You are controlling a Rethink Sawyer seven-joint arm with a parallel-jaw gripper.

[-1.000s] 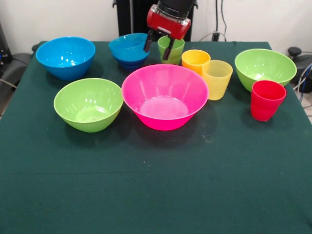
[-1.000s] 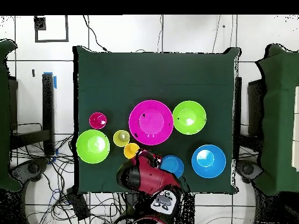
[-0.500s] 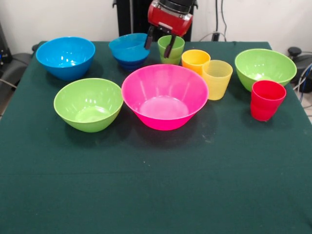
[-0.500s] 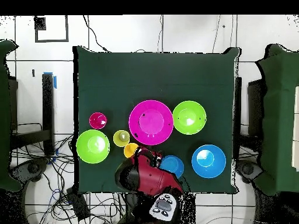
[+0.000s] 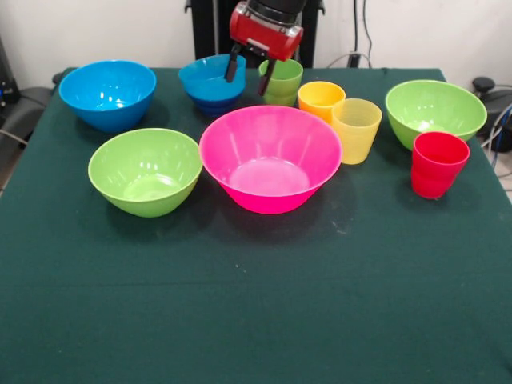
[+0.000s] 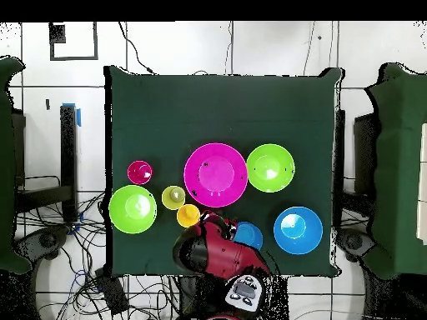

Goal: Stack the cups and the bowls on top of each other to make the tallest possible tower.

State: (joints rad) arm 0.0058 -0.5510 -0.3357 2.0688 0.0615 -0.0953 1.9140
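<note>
Gripper (image 5: 247, 70) hangs with fingers spread and empty, between the blue bowl stack (image 5: 211, 82) and green cup (image 5: 281, 81); overhead, the arm hides that cup.

Lighting: bright, even, from overhead; no dim corners on the table (image 5: 256, 320).
Shadows: soft and short, pooled close under each bowl; faintly darker cloth just around the pink bowl (image 5: 270, 156) base.
Glare: small white highlights on the pink bowl's inner floor, likewise inside the large blue bowl (image 5: 107, 93) to its left and the near green bowl (image 5: 146, 170); the red cup (image 5: 436, 163) to its right shows a dull sheen.
Focus: front view mildly soft throughout. Overhead view coarser; the pink bowl (image 6: 215, 174) reads as a flat disc with a pale centre spot.
Edge distortion: none evident; table borders look straight.
</note>
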